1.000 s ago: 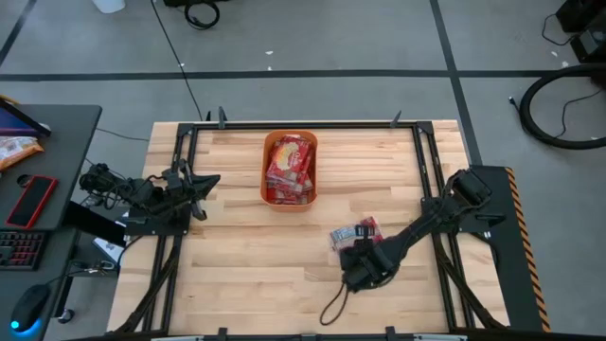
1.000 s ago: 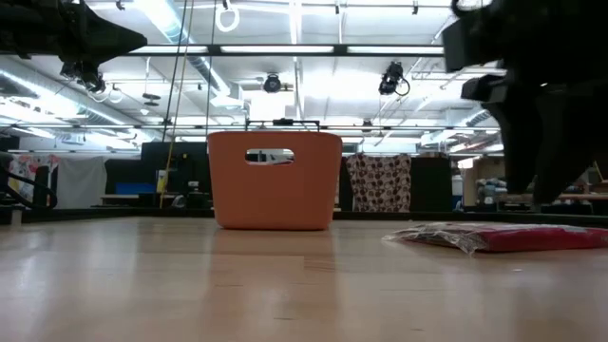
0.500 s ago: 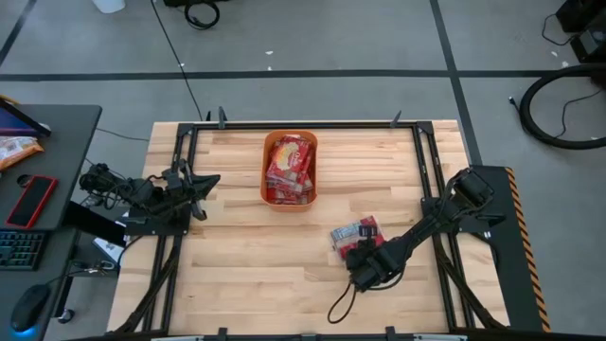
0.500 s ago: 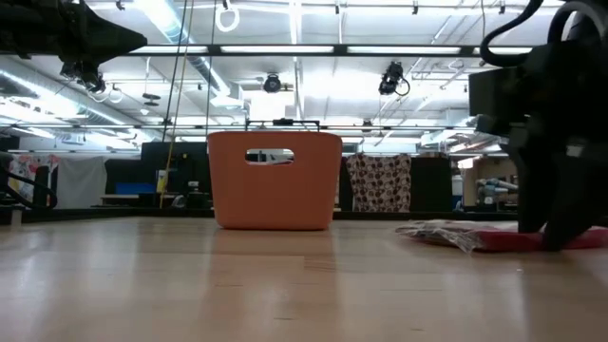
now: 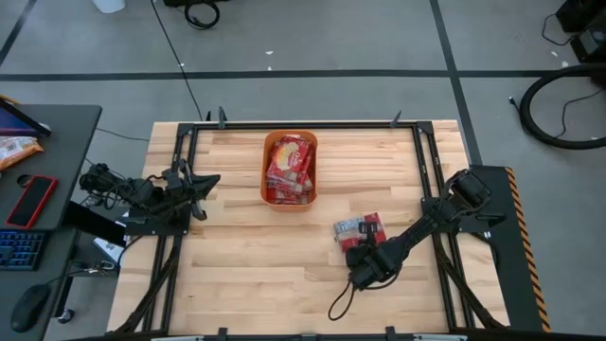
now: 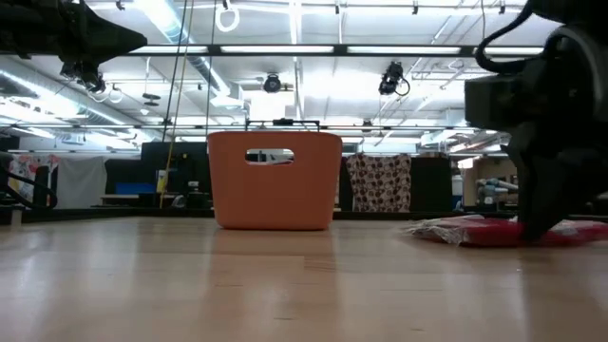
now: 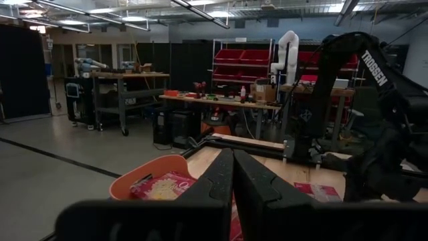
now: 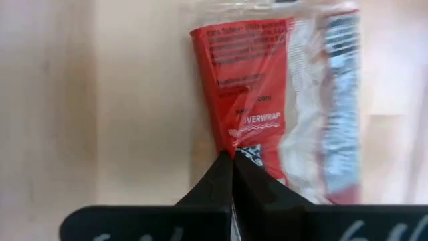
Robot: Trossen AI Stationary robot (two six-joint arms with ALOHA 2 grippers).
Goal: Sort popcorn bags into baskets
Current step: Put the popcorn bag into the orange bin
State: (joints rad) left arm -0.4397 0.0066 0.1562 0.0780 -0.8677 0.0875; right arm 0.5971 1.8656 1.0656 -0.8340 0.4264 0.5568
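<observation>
Right gripper [image 5: 361,258] sat low on the light wooden table [image 5: 237,256], fingers pinched together on the near edge of a flat red popcorn bag with a grey-white label side [image 8: 281,100]; the bag lay flat on the wood just ahead of the fingertips. Orange plastic rectangular basket [image 5: 289,169] stood well beyond it, red packets inside. Left gripper [image 5: 203,182] waited off at the table's left edge, fingers closed, empty.

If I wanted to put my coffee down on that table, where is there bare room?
Bare wood lies between the orange basket and the left gripper, and along the near edge. It is crowded where the right gripper pinches the loose popcorn bag.
</observation>
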